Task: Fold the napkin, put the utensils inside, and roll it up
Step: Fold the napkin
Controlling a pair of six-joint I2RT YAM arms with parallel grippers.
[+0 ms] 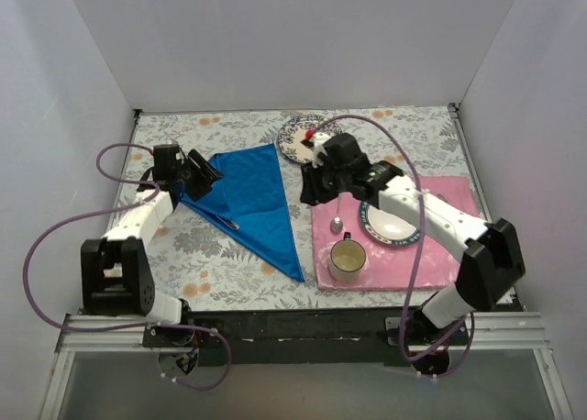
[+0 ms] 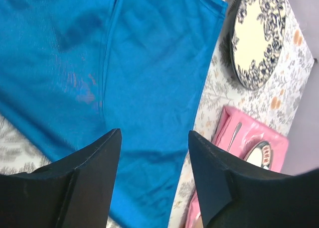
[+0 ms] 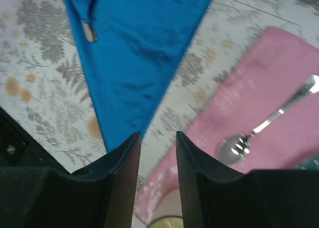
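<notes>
The bright blue napkin [image 1: 249, 200] lies folded in a triangle on the flowered tablecloth. It also shows in the left wrist view [image 2: 149, 73] and the right wrist view [image 3: 134, 44]. A silver utensil tip [image 1: 234, 225] pokes out from under its left fold and shows in the right wrist view [image 3: 89, 32]. A small silver spoon [image 1: 337, 221] lies on the pink placemat [image 1: 431, 259], seen closer in the right wrist view [image 3: 239, 146]. My left gripper [image 1: 207, 175] hangs open and empty over the napkin's left edge [image 2: 154, 136]. My right gripper [image 1: 312, 189] is open and empty between napkin and placemat [image 3: 158, 138].
A blue-rimmed plate [image 1: 394, 223] and a cream cup [image 1: 348, 258] stand on the placemat. A patterned plate [image 1: 298, 138] sits at the back, also in the left wrist view [image 2: 256, 36]. White walls close in the table on three sides.
</notes>
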